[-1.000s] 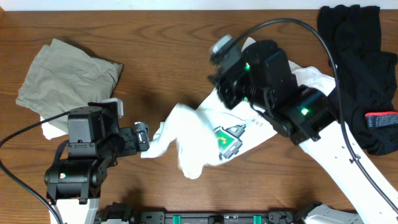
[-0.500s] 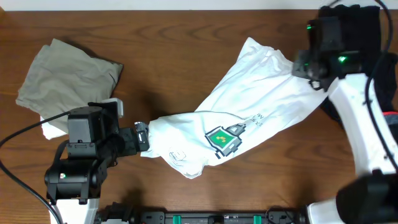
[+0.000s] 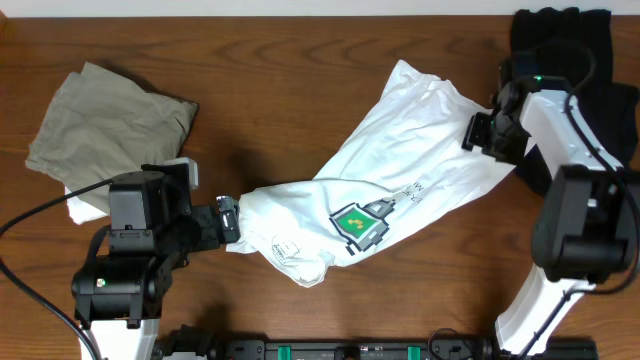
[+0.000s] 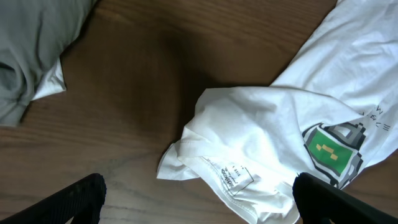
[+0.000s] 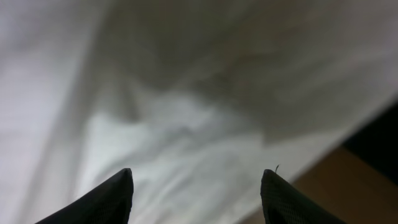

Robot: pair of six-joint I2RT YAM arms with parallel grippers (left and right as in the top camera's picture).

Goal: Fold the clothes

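Observation:
The white T-shirt of the clothes lies stretched across the table from lower left to upper right, its green square print facing up. My left gripper is open at the shirt's bunched collar end. In the left wrist view the collar label lies just ahead of the wide-apart left gripper. My right gripper hovers at the shirt's right edge. In the right wrist view the right gripper is open, with white fabric beneath and nothing between its fingers.
A khaki garment lies at the upper left on a white piece. A black garment with a red tag sits at the upper right, under my right arm. The table's near edge carries a black rail.
My right arm moved empty from above the table's middle down to the shirt's right end, and opened its jaws wider. The left arm has not moved.

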